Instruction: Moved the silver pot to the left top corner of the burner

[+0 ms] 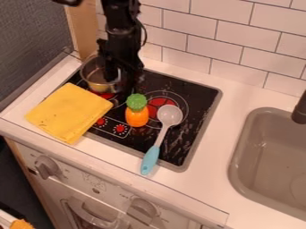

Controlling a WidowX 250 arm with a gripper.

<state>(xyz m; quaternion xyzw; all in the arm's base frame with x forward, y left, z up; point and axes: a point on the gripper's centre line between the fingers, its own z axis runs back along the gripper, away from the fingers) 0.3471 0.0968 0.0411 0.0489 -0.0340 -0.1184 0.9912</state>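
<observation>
Camera view: jaws at the pot's right side; whether open or closed cannot be told, the gripper (119,83) being dark against the dark cooktop (200,97). It hangs down over the right part of the silver pot (91,74), overlapping the rim; contact or a firm grip not determinable. Pot located at the cooktop's far left corner, its interior partly visible. Surroundings: yellow cloth (69,112) lies in front of the pot, partly on the counter (217,147) and partly over the cooktop's left edge, bordering the near side. Orange toy with green top (137,112) on the cooktop, in front and slightly right of the gripper. Just beside it, a spoon (169,115), bowl over the right-hand burner ring, blue handle crossing the front edge onto the counter. Tiled wall (227,47) bounds the rear. Sink (269,152) at far right, well apart.
</observation>
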